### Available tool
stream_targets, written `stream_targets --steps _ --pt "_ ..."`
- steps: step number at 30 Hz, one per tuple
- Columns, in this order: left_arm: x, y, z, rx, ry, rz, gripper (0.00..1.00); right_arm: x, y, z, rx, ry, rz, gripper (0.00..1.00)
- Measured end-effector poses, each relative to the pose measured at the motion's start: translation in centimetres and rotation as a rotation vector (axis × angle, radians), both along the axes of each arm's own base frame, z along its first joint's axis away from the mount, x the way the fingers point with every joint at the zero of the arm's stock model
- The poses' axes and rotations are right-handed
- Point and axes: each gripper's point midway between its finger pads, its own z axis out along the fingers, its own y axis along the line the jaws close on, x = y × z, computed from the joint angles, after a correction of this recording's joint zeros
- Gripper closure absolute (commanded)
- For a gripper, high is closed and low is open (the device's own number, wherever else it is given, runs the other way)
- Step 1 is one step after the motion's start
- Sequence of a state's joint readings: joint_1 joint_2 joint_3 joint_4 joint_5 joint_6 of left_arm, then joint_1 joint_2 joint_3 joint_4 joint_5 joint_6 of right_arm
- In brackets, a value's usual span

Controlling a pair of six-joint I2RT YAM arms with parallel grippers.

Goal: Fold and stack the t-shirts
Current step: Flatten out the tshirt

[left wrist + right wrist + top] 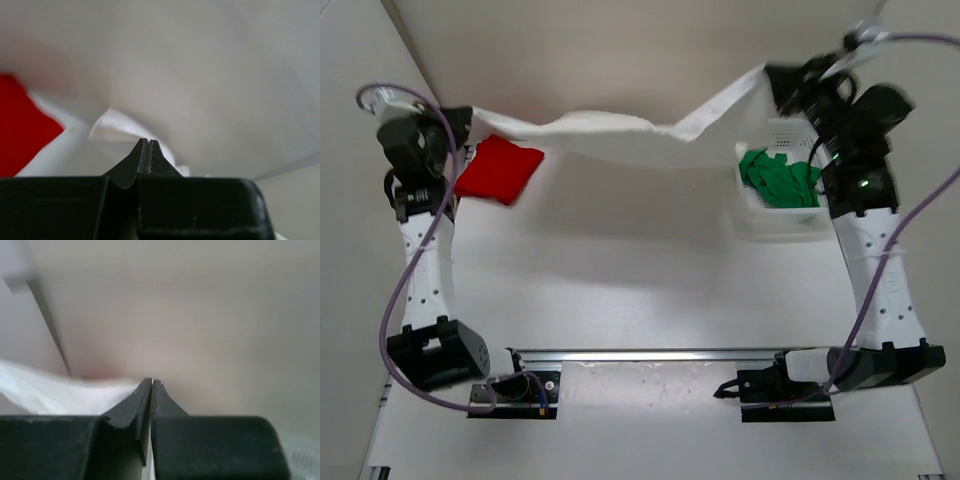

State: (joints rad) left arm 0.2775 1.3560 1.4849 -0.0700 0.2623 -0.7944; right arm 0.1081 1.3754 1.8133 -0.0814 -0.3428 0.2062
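Off-white t-shirt is held off the tabletop, stretched as a sagging band between the two arms across the far side. The left pincer is clamped shut on one end. In the left wrist view its tips are pressed together with white cloth bunched at them. The right pincer is likewise closed on the other end, and in its wrist view the cloth is seen trailing off to the left of the tips. In the top view the right end appears farther back than the left.

Red t-shirt is lying folded on the tabletop just beside the left pincer, partly under the hanging white edge. Green t-shirt is crumpled in the white mesh basket at the right.

Step judged: the white shirt is being spread for laying flat, so only one of the three appears done.

To be done well:
- Both ends should be levelled first, then drawn apart so the sag is taken out.
- The cloth should be brought toward the bare middle of the tabletop and lowered evenly — clear of the red shirt and the basket.
- Release is advised only once the fabric is resting flat.
- Risk: a dragging hem could pull the red fold open.
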Motion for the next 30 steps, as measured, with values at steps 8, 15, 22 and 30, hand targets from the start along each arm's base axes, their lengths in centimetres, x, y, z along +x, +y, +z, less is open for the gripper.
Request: stream_targets --steps 8,15,22,30 --pt "-8.5 -1.2 -25.1 -0.033 0.404 0.062 1.00 -6.8 0.0 -41.3 -0.047 0.894 -0.033 1.00" --pt "-15.2 -1.1 -38.7 -0.160 0.681 0.099 1.00 -18.1 2.7 -45.8 0.063 0.996 0.070 1.00" --pt "-16.0 -0.8 -36.8 -0.120 0.634 0.079 1.00 -25.1 5.1 -45.3 0.205 1.048 0.215 1.00" --pt "-15.4 -0.8 -33.9 -0.060 0.593 0.061 1.00 -25.7 3.3 -40.5 0.228 1.072 0.098 1.00"
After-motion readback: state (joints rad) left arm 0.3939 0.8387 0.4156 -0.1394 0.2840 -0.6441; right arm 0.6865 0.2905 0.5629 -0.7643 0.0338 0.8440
